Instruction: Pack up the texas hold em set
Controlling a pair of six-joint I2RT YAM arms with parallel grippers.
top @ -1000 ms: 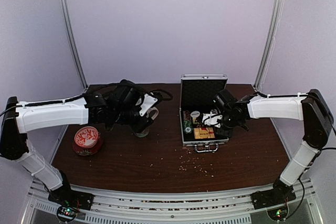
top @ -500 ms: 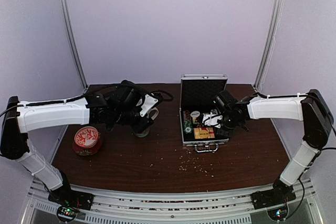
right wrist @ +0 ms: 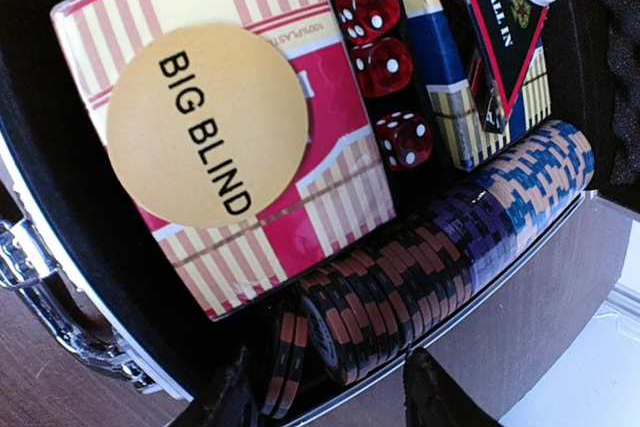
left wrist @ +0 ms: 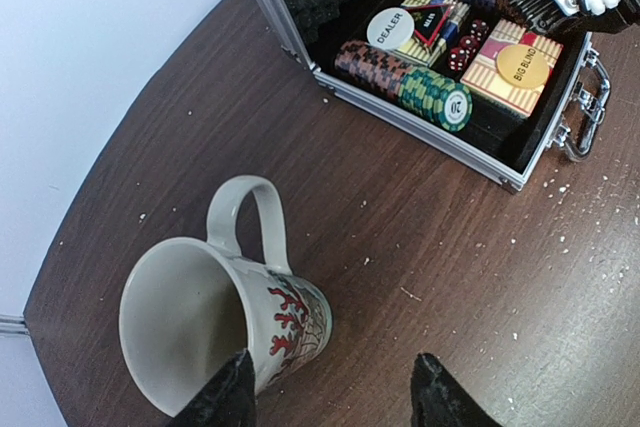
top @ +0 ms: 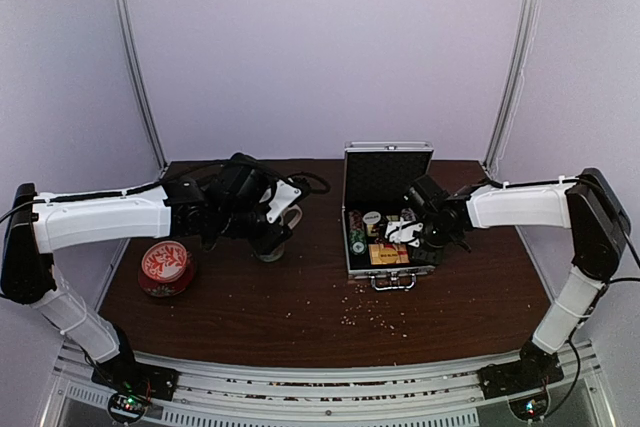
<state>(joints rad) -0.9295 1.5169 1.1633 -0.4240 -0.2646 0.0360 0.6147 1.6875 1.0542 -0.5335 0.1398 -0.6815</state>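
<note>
Both tools apart — left tool [left wrist: 333, 379] over glazed mug [left wrist: 200, 327], right tool [right wrist: 325, 387] over ridged chips [right wrist: 430, 257] in foam-lined case [left wrist: 420, 130].

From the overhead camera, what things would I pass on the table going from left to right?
round red-and-white tin → white mug → open silver case

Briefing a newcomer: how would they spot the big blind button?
Find the open silver case right of the mug. By its handle, a yellow disc lies on the red-striped box. Unlike the white dealer button, it reads BIG BLIND.
</note>
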